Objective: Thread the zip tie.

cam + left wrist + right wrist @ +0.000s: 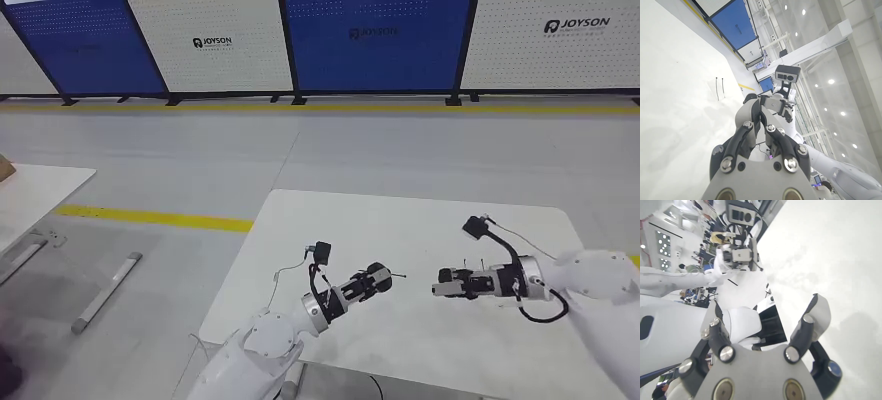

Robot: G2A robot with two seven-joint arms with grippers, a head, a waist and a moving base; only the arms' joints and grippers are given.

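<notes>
My left gripper [388, 276] hovers over the middle of the white table [400, 215], shut on a thin black zip tie [399, 274] whose tip pokes out toward the other arm. In the left wrist view the fingers [753, 115] are pressed together and hide the tie. In the right wrist view the held zip tie [758, 265] sticks out of the left gripper [753, 259] farther off. My right gripper [441, 284] faces it from a short gap away, and its own view shows the right gripper [766, 309] open and holding nothing.
Two spare black zip ties [717, 89] [723, 87] lie side by side on the table beyond the left gripper. The table's far edge [420, 195] borders grey floor. Another white table [40, 190] stands off to the left.
</notes>
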